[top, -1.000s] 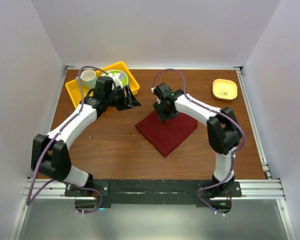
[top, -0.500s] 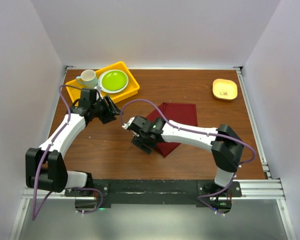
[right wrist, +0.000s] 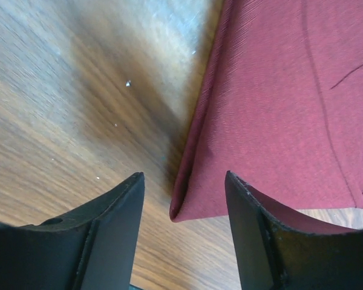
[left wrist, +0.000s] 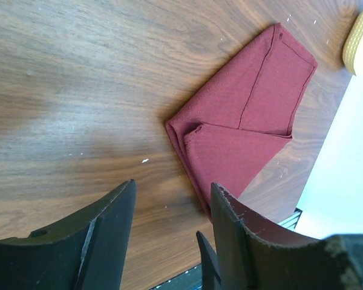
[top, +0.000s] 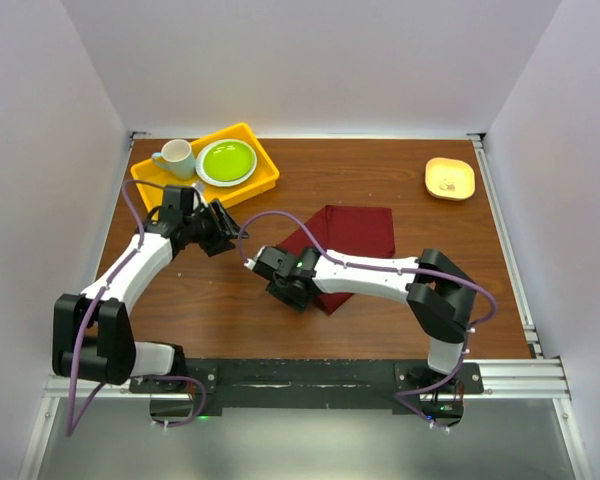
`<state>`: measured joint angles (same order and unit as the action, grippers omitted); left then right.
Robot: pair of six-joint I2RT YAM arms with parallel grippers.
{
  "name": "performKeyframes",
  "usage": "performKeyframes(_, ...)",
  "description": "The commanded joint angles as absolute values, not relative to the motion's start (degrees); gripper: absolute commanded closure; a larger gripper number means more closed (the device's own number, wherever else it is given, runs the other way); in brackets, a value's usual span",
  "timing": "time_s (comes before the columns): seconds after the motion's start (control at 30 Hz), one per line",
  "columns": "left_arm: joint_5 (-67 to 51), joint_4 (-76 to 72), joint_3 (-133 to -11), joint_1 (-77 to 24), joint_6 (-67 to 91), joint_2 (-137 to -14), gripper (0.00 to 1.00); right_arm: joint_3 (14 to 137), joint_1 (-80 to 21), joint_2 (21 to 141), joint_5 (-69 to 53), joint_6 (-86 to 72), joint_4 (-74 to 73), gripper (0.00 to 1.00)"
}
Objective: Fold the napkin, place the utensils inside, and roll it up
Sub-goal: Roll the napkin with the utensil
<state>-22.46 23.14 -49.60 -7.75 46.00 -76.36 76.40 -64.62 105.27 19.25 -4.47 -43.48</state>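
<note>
Overhead view of a wooden surface [top: 210, 305] with two robot arms reaching in from the near edge. At far left we see a yellow tray [top: 156, 185] holding a pale mug [top: 177, 158] and a green plate [top: 227, 160]. Just in front of the tray, the left arm [top: 140, 262] hangs over bare wood. The left jaws are spread apart and grip nothing, and the left wrist view looks between them across the wood toward the cloth. Next, near the middle, the right arm [top: 370, 272] stretches leftward, and the right jaws are also parted and carry nothing. In the right wrist view they straddle the near corner of the napkin [top: 358, 232], whose doubled edge lies between the two fingers. We cannot tell whether they touch it. The maroon napkin lies flat just right of centre, already folded over itself, with a flap showing on top in the left wrist view. At far right sits a small yellow dish [top: 449, 178]. We judge the folding at least partly done. We see no fork anywhere, so placing it inside and rolling the cloth are still to do.
</note>
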Motion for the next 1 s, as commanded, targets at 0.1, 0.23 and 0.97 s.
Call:
performKeyframes(0.1,-23.6,19.1,-48.1,-5.5,47.3,-73.5,0.42,75.5,-65.5,107.2,24.3,-5.9,-40.3,0.44)
performKeyframes(0.23,-23.5,18.9,-48.0,-4.8,46.8,-73.5,0.41,75.4,-66.1,108.4,26.8,-6.6,-39.4,0.45)
performKeyframes(0.97,-25.8,16.3,-47.6,-3.3,45.5,-76.0,0.41,74.4,-66.3,112.8,33.0,-8.6,-37.6,0.48)
